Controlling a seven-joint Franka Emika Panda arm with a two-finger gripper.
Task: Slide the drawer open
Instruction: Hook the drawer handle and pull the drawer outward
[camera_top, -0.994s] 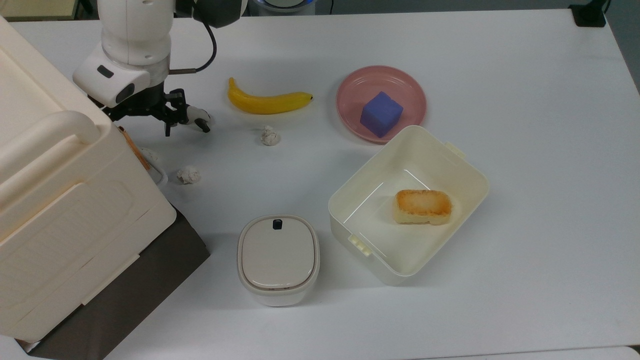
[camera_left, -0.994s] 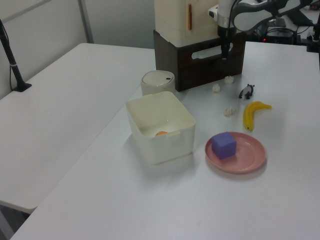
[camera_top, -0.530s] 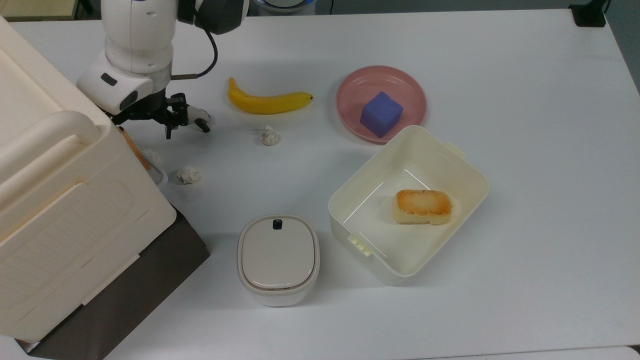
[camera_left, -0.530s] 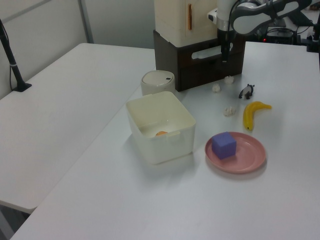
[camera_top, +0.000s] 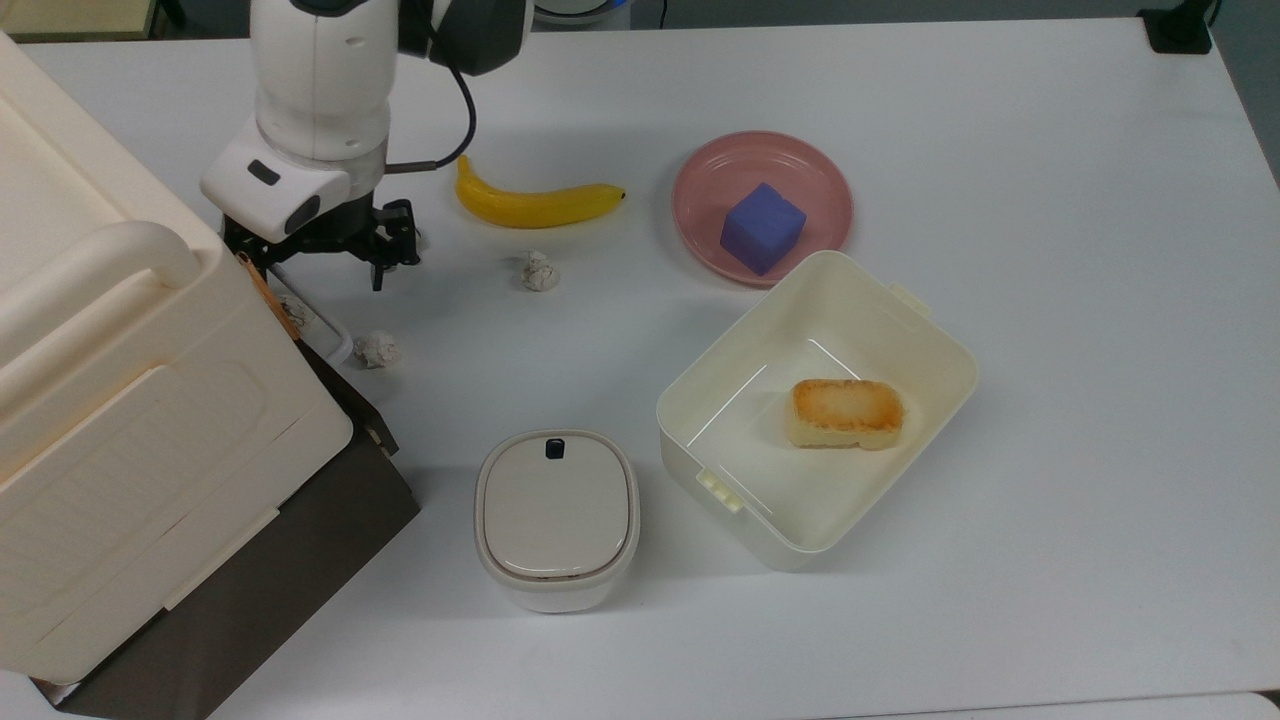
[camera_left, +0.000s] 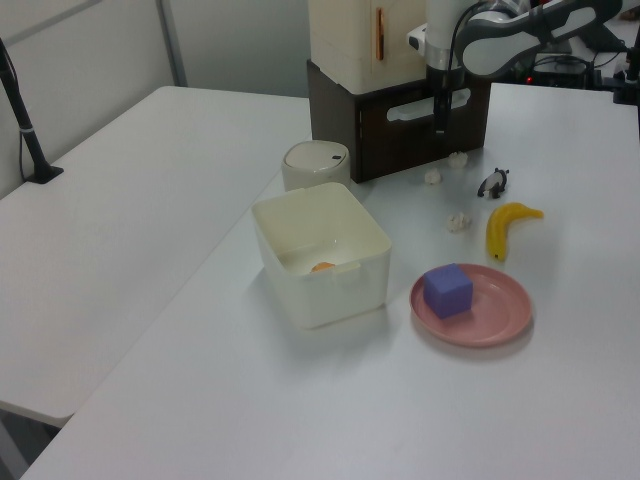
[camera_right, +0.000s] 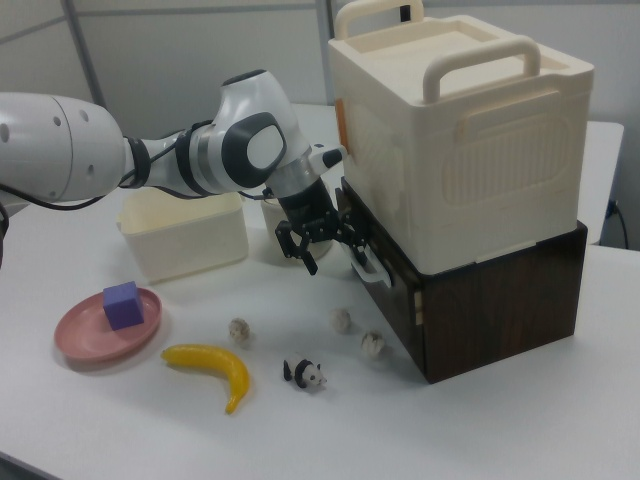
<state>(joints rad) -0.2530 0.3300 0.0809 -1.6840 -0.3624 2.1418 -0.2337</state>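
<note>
Spanning a grey-walled room, white desk (camera_top: 1050, 560): drawer (camera_right: 385, 275) slightly out under cream box (camera_right: 470, 130); fingers (camera_right: 322, 240) open near its white handle (camera_top: 318, 322); banana (camera_top: 535, 203), plate (camera_top: 820, 190) nearby.

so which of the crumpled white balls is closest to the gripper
The paper ball tucked against the drawer front, just below the gripper in the top view; the other two lie out on open table.

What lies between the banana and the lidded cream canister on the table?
In the top view, one small crumpled white ball sits below the banana; from there down to the lidded cream canister the tabletop is bare.
</note>
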